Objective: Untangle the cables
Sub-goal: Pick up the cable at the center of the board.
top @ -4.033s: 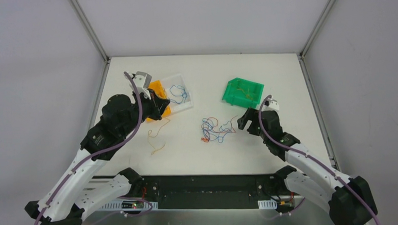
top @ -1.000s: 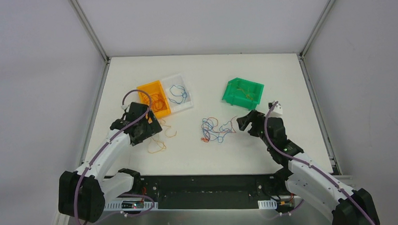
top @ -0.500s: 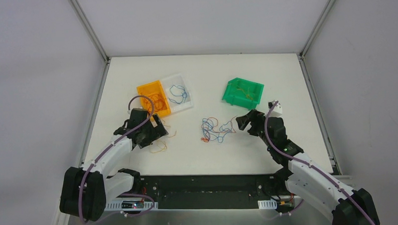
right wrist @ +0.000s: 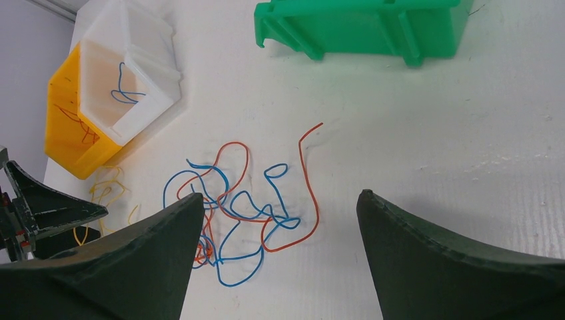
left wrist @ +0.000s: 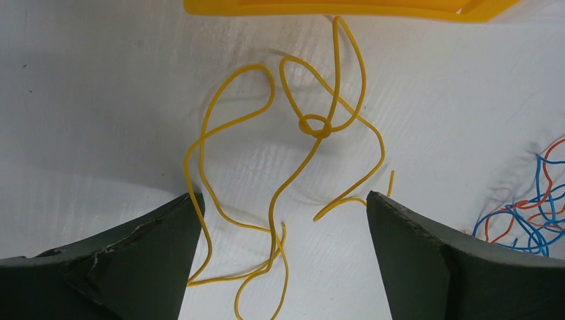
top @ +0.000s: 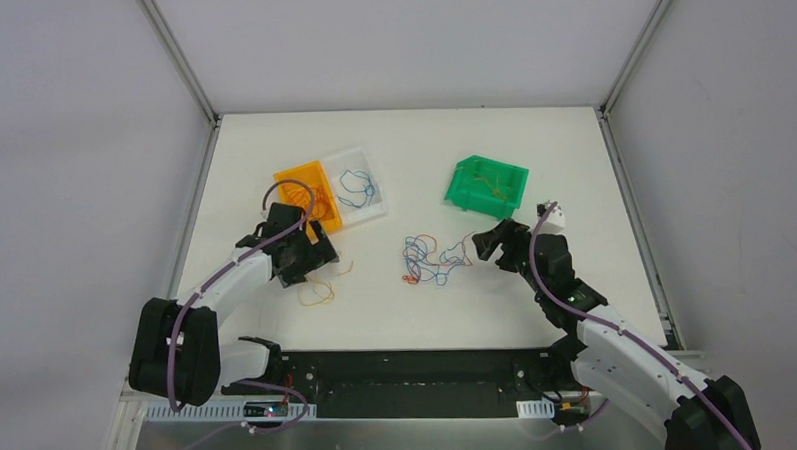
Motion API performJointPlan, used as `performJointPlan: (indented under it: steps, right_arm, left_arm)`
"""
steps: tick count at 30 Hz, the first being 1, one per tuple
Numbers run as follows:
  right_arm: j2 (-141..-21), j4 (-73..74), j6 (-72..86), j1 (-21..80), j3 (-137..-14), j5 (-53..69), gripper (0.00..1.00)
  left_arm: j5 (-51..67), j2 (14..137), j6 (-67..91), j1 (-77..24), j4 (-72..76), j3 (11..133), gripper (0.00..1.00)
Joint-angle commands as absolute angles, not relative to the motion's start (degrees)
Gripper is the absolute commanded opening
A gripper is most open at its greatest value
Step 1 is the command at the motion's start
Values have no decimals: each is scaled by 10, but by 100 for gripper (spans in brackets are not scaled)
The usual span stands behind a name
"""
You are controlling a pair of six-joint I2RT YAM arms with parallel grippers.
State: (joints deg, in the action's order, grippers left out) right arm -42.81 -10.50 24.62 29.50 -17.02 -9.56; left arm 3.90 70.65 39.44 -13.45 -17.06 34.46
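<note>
A loose yellow-orange cable with one small knot lies on the white table, just in front of the orange bin. My left gripper is open and low over it, with the cable's near loops between the jaws. From above, that cable lies beside the left gripper. A tangle of red and blue cables lies mid-table. My right gripper is open, just right of the tangle and holding nothing.
The orange bin holds orange wire. The clear bin next to it holds a blue wire. A green bin with a thin strand inside stands at the back right. Grey walls enclose the table.
The left arm has come down from over the orange bin to the table, then shifted slightly right toward the yellow-orange cable. The right arm has barely moved.
</note>
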Motion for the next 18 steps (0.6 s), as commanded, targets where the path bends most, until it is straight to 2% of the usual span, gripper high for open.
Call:
performJointPlan:
  steps: [1, 7, 14, 16, 18]
  right_arm:
    - [-432, -130, 245, 294, -173, -91, 88]
    - [-425, -126, 245, 294, -173, -94, 89]
    - [-423, -123, 245, 294, -173, -95, 89]
    - [-424, -123, 245, 294, -173, -96, 89]
    - [-422, -122, 244, 294, -172, -98, 89]
  left_arm:
    - [17, 728, 389, -142, -199, 366, 94]
    - [-52, 748, 379, -178, -239, 395, 78]
    - [-141, 803, 386, -226, -264, 425, 66]
    - [-151, 806, 384, -228, -265, 427, 51]
    - [-144, 798, 373, -229, -267, 429, 22]
